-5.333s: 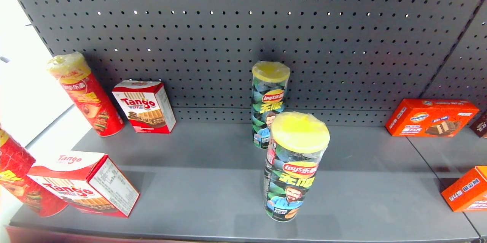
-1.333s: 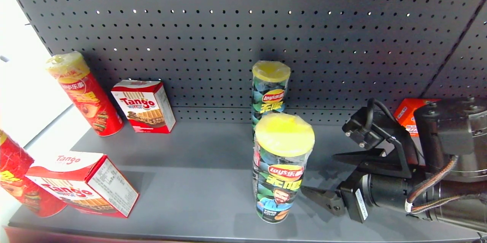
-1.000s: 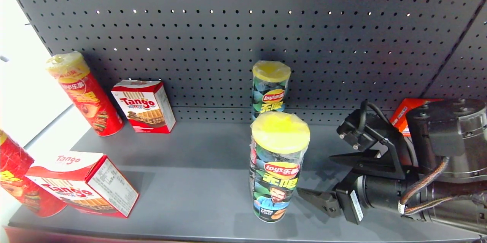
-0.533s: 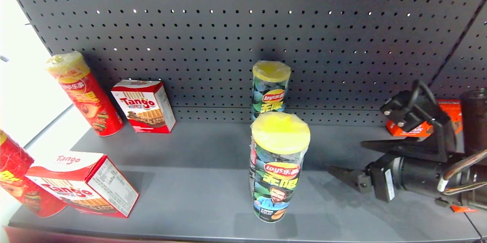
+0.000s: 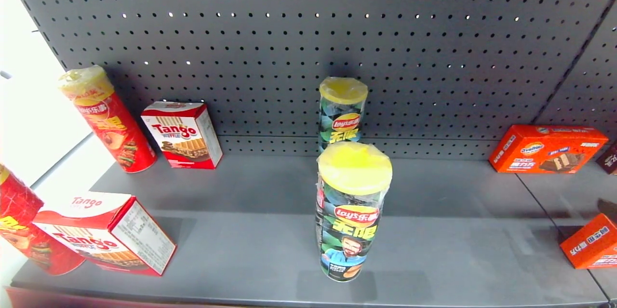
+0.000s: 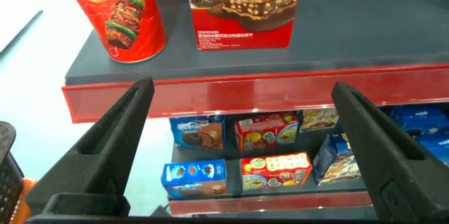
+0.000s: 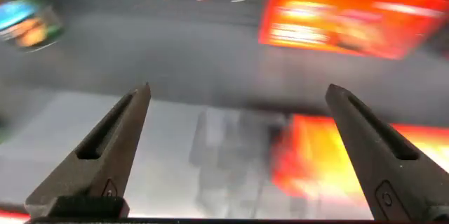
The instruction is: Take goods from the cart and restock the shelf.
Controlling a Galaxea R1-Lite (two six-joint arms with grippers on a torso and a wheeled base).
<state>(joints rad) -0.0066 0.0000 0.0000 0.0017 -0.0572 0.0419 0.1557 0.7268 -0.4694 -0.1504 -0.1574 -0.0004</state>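
Holds the left jaws wide apart and empty, facing the shelf (image 6: 280, 87) at its red lip. Above them on the front corner stand a red can (image 6: 123, 13) and a wafer box (image 6: 242, 6), with small boxes (image 6: 270, 171) on the levels below. Holds the right jaws wide apart too, nothing between them, above a grey surface with an orange box (image 7: 358, 13) ahead; too blurred to say more

Finds the front can (image 5: 353, 211) upright at mid-shelf near the front edge, directly before the back can (image 5: 342, 117), which stands by the pegboard (image 5: 308, 33). Touches neither can with either jaws. Finds everything else well apart from the pair: red can and wafer box to the left, orange box (image 5: 547, 149) to the right

Expect, judging by looks, a light cardboard tube, stiff along its length but easy to dent under a hard squeeze. Expect the glossy film wrap to be slippery. Expect it to topple readily, tall as it is on a narrow base. Take hold from the side across the body, about mid-height or slightly above, with a modest squeeze. Avoid the soft yellow lid (image 5: 355, 167). Treat any wafer box as light, crushable card and grip it across the narrow faces
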